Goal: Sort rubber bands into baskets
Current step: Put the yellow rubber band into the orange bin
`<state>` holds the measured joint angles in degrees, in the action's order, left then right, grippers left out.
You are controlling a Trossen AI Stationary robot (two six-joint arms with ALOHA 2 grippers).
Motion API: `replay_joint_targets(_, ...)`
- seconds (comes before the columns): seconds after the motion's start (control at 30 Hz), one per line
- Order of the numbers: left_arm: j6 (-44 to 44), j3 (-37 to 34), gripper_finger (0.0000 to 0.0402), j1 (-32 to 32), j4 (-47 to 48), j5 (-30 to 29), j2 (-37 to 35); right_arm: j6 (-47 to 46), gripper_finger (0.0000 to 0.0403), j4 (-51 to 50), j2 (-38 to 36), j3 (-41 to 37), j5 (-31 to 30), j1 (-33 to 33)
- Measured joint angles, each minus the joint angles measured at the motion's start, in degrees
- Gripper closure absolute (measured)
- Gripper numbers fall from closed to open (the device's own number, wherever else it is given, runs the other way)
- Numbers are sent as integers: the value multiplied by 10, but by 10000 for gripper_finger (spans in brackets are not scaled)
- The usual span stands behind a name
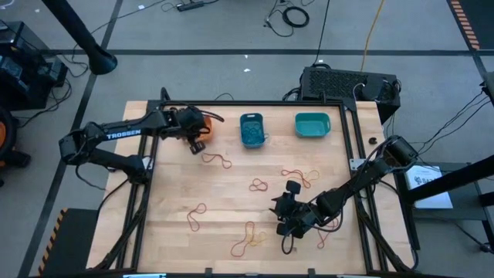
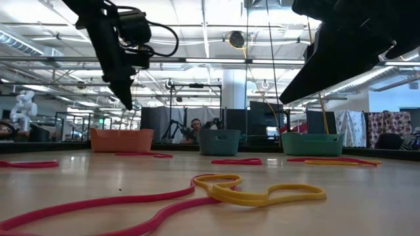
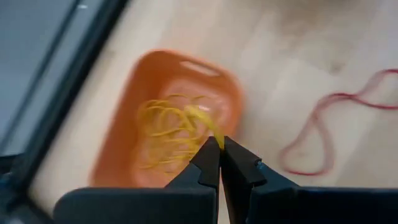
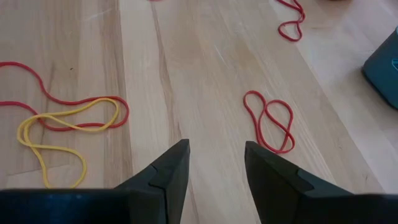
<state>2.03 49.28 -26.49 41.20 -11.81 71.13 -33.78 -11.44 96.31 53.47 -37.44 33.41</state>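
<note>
Rubber bands (image 1: pixel 218 160) partly sorted: yellow ones already piled in the orange basket (image 3: pixel 130 112) at the bench's far left, a tangle sits in the blue basket (image 1: pixel 252 130) at far middle, and I can't see any in the teal basket (image 1: pixel 312 125) at far right. My left gripper (image 3: pixel 220 144) hangs over the orange basket, fingers pinched tight on a yellow band (image 3: pixel 208 124) that dangles above the pile, not dropped yet. My right gripper (image 4: pixel 216 163) sits low near the bench's near edge, right of centre, jaws partly open, nothing in them, pointed at bare wood between a red-and-yellow tangle (image 4: pixel 68 121) and a red band (image 4: pixel 270 121).

Left to do, by my read: plenty. Loose red bands scattered mid-bench and toward the near edge, and a few yellow ones mixed in. No blue ones visible loose. Call it somewhere around halfway, red hardly started.
</note>
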Motion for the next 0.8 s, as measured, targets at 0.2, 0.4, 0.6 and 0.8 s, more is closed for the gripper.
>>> replay_joint_targets(0.2,20,0,393,-12,2,-106,0,0,255,0,0,0,0,0)
replay_joint_targets(0.4,49,0,393,-34,3,-108,0,3,255,0,0,0,0,0)
replay_joint_targets(0.6,77,0,393,-44,19,-78,0,15,255,0,0,0,-3,-1)
replay_joint_targets(0.8,117,0,364,-45,46,-59,0,31,255,2,0,0,-76,-22)
